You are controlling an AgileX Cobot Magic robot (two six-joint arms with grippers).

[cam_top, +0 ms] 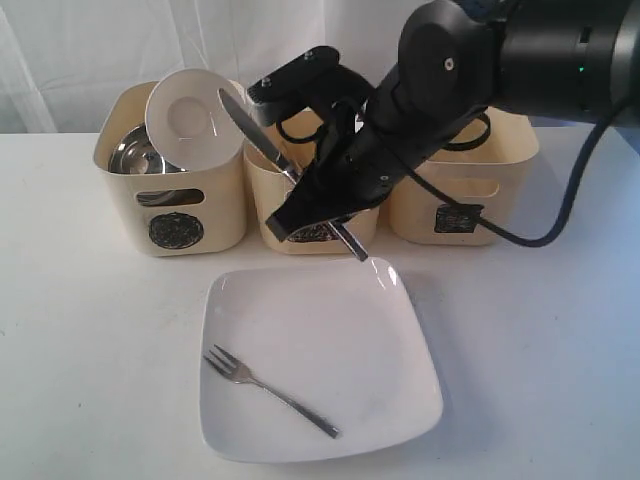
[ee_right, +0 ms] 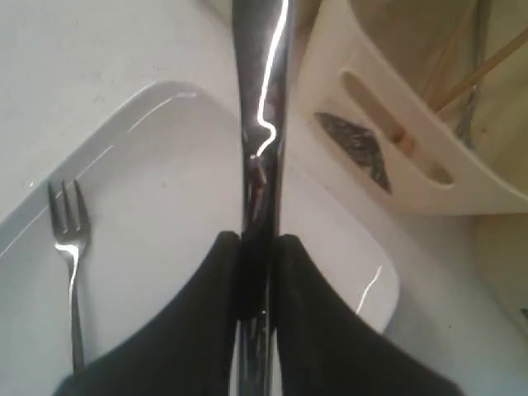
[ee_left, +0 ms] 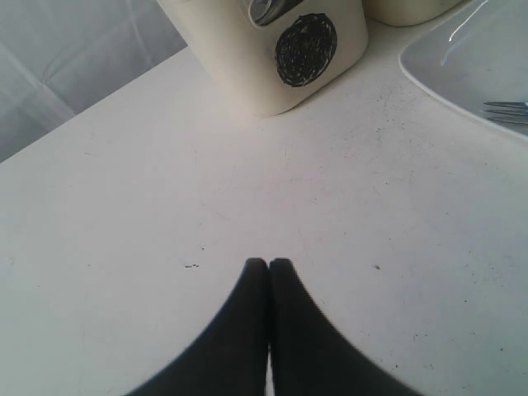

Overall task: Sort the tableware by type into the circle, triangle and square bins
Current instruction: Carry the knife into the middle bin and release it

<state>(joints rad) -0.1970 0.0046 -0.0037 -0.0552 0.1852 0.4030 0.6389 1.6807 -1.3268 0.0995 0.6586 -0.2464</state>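
Note:
My right gripper [cam_top: 305, 205] hangs in front of the middle bin and is shut on the steel knife [cam_top: 248, 122], whose blade points up and left above that bin's rim. In the right wrist view the knife [ee_right: 261, 124] runs straight out from between the closed fingers of the right gripper [ee_right: 258, 243]. The white square plate [cam_top: 330, 330] lies in front of the bins with the metal fork [cam_top: 268, 390] on it. My left gripper [ee_left: 268, 264] is shut on nothing, low over bare table near the circle bin [ee_left: 247, 74].
The circle bin [cam_top: 215, 215] holds the small white bowl [cam_top: 190, 115] and the steel bowl [cam_top: 135, 150]. Wooden chopsticks [ee_right: 487, 70] stand in the triangle bin [ee_right: 371, 91]. The square bin [cam_top: 500, 160] is behind my right arm. The mugs are out of view.

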